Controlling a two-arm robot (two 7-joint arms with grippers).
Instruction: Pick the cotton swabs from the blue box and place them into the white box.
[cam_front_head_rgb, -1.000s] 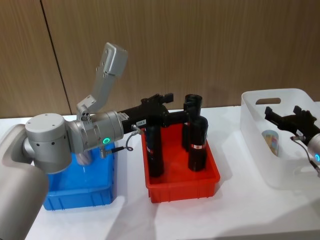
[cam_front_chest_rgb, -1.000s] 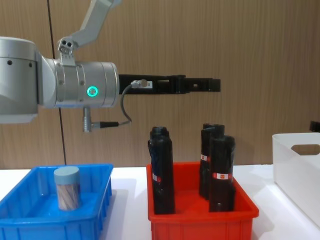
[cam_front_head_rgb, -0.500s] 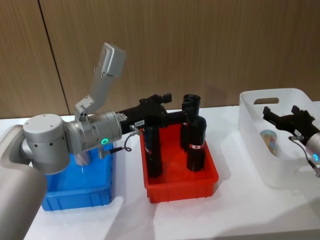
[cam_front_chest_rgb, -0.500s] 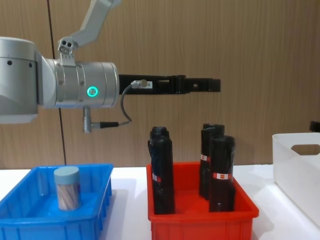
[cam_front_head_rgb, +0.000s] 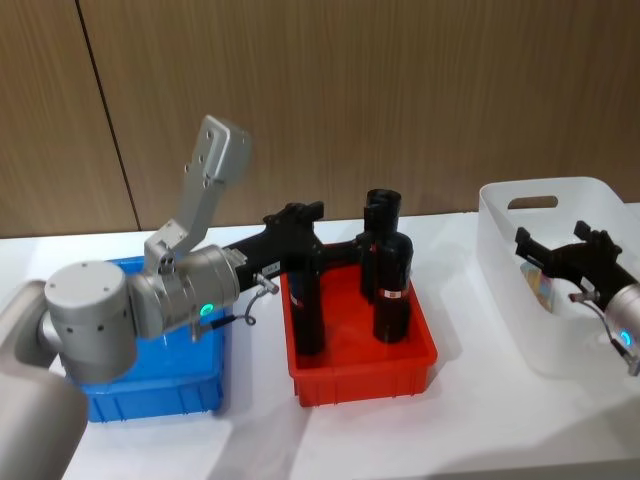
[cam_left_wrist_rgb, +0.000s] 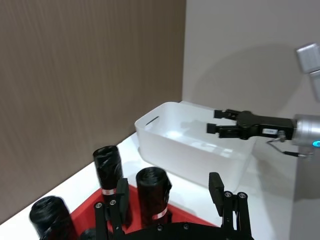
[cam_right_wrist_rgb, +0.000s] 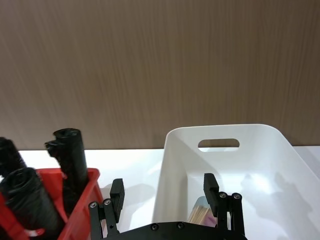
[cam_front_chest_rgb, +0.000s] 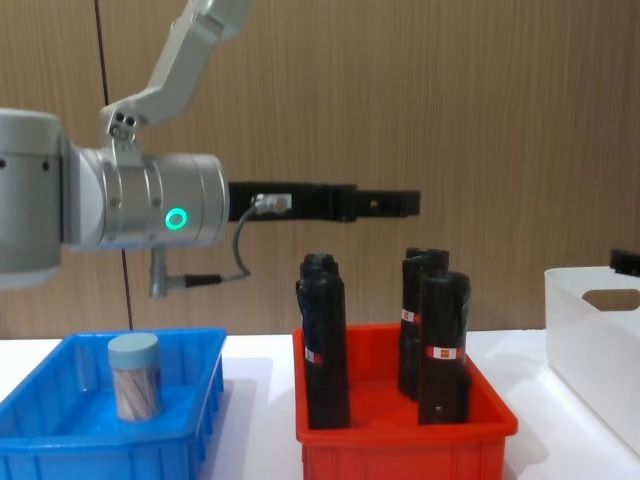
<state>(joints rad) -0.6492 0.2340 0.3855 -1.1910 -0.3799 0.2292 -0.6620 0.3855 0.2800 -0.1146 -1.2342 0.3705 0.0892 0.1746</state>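
The left gripper hangs high above the red bin, well clear of the tops of the black cylinders standing in it, and points right toward the white box; in the left wrist view its fingers stand spread apart with nothing between them, so the jaws are released and empty; the left arm's wrist hangs over the blue box at the left of the table; one jar of cotton swabs stands upright inside the blue box, near its middle as seen from the chest, pale blue lid on top, touching neither gripper; the right gripper hovers over the white box at the right of the table, pointing left; its fingers are likewise parted and hold nothing, so these jaws are released too; a second jar of cotton swabs sits down in the white box, below the right gripper and apart from it, against the box's left wall; whether it stands or lies, I cannot tell; the red bin sits between the two boxes, just beside the blue one and well apart from the white one; four black cylinders stand upright in it, two at the left and two close together toward the right.
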